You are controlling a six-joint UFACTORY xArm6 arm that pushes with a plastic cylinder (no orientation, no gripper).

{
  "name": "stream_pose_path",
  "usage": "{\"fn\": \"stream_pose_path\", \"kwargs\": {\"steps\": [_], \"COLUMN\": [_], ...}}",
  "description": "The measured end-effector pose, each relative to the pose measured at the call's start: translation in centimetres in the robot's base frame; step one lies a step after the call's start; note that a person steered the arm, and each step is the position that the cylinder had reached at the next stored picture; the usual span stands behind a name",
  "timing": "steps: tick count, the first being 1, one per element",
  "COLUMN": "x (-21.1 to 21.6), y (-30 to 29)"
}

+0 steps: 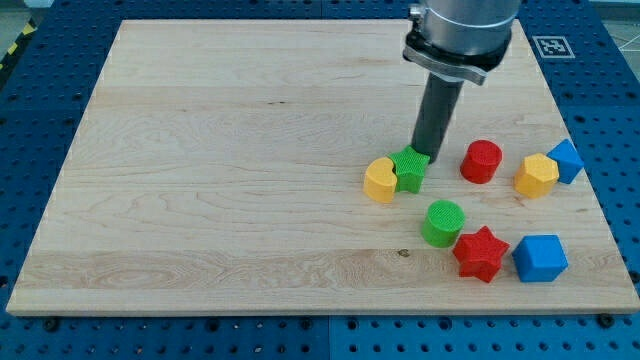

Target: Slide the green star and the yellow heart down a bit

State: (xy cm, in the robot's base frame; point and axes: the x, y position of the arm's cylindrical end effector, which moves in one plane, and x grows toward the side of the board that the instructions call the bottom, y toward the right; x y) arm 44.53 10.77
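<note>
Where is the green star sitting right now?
The green star lies right of the board's centre in the camera view, touching the yellow heart on its left, with my tip at its upper right edge and the green cylinder below.

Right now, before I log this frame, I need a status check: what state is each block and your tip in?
My tip: down at the board, against the green star's top edge.
Green star: flat, touching the yellow heart.
Yellow heart: flat, left of the star.
Green cylinder: upright, alone.
Red star: flat, beside the blue cube.
Red cylinder: upright, alone.
</note>
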Motion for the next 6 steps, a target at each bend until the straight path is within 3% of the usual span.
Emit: {"fn": "stream_pose_path", "kwargs": {"steps": [3, 4, 6], "x": [-5.3, -3.4, 1.3], "y": [-11.5, -14.7, -8.2]}}
